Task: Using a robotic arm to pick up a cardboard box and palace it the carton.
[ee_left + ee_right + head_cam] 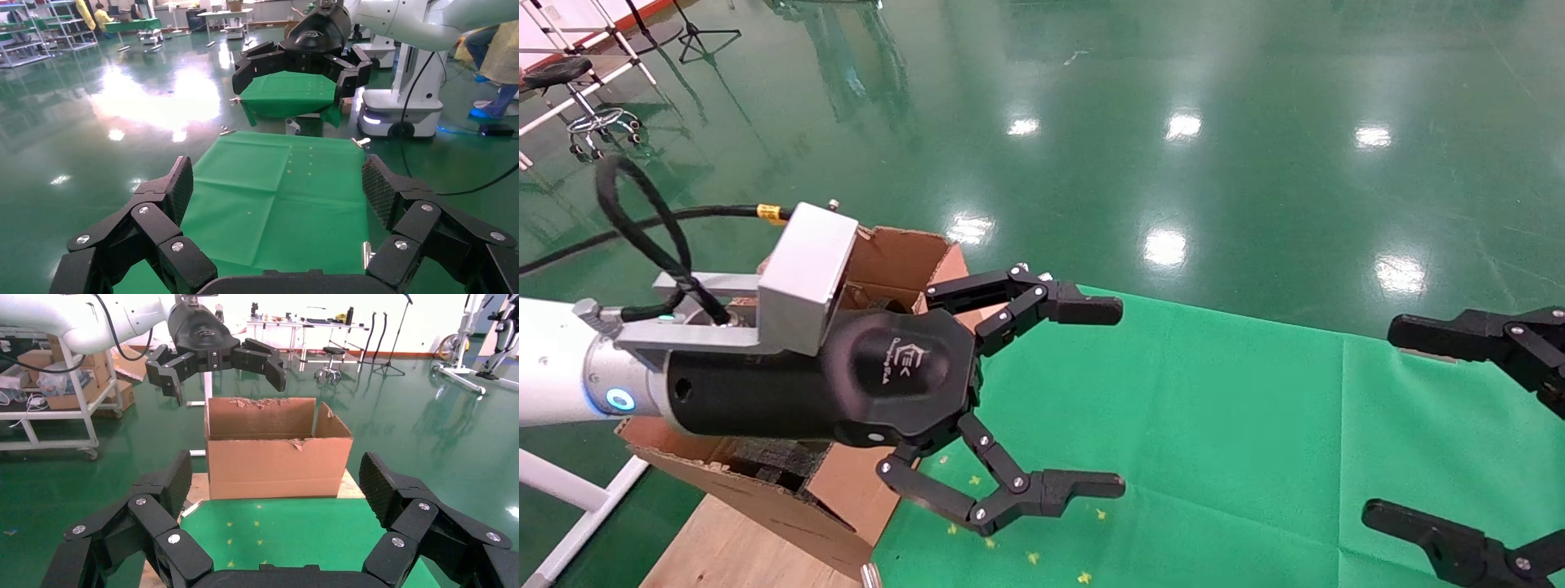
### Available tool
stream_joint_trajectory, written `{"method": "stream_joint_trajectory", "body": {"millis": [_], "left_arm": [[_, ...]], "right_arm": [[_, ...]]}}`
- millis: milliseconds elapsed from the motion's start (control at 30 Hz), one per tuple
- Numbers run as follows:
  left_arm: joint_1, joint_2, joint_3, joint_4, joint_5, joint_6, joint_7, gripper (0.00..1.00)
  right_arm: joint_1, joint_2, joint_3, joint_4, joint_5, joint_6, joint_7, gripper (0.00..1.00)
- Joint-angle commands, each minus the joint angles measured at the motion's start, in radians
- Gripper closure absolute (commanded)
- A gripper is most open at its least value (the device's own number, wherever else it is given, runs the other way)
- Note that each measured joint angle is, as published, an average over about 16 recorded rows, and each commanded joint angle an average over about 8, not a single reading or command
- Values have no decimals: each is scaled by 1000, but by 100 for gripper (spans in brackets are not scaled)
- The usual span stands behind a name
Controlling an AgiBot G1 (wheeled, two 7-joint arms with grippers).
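The robotic arm, my left one, reaches in from the left, and its gripper [1120, 398] hangs open and empty over the carton's near-right corner and the green cloth [1214, 425]. The carton [895, 257] is large and brown with torn flap edges and black foam [772, 461] inside. In the right wrist view the carton [275, 459] stands beyond the cloth with the left gripper [214, 358] above it. My right gripper [1381, 422] is open at the right edge, over the cloth. Both wrist views show their own grippers, left [276, 184] and right [272, 478], with nothing between the jaws. The cardboard box is not in view.
The carton rests on a wooden board [731, 547] at the cloth's left end. Glossy green floor [1173, 122] surrounds the table. A stool [560, 73] stands far left. A shelf cart [61, 404] is behind the carton, and another robot's base [398, 113] lies beyond the table.
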Motion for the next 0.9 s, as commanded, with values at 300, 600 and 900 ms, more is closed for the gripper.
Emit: {"method": "stream_joint_trajectory", "body": {"millis": [300,600,900], "left_arm": [[-4,1,4,5,5,-1,-1,0],[-6,1,5,6,6,-2,-2,0],[-6,1,6,7,7,-2,-2,0]], "right_arm": [[0,0,0,0,0,0,0,0],[0,0,0,0,0,0,0,0],[0,0,0,0,0,0,0,0]]}}
